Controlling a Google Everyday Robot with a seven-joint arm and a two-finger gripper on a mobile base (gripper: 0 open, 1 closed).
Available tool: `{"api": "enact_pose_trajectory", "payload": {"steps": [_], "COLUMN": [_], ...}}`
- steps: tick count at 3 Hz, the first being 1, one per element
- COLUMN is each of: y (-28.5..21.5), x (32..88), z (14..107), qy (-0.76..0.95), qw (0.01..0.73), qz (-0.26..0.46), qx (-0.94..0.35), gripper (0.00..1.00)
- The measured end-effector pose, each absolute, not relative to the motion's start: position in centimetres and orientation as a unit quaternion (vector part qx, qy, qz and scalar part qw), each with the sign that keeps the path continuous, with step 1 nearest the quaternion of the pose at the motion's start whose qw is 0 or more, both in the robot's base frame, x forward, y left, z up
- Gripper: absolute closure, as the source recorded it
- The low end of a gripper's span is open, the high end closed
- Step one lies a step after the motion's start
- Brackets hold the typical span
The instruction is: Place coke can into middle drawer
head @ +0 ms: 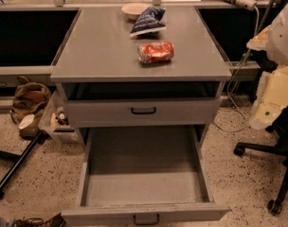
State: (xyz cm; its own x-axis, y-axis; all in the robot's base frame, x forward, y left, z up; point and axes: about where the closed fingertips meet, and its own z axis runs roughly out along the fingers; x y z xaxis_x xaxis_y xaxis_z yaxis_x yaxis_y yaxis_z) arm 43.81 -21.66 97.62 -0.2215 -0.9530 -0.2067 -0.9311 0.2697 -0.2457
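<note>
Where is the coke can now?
In the camera view, the coke can lies on its side on the cabinet top, near the middle of its front edge, just in front of the chip bag. The gripper is in view at the right edge.

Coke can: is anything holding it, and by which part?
Nothing holds it. The coke can lies on its side on the cabinet top; the gripper is at the right edge of the view.

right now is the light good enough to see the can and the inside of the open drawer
camera view: warm, dim light; the can on the top is lit well, with a faint sheen and a thin shadow under it; the open drawer shows its floor, darker toward the back; the slot under the top is nearly black; gripper in view at the right edge
</note>
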Motion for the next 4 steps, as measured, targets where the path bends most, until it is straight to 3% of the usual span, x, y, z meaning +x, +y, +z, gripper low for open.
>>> {"api": "enact_pose_trajectory", "payload": {"steps": [2, 4], "y": [-21.2, -17.4], "x": [45.8, 57.4], "z": [97.0, 92.3], "qy": [0.769, 0.729], "qw": [0.167, 0.190], "qz": [-0.039, 0.001], "qx": [-0.616, -0.658], "gripper": [0.00, 0.00]}}
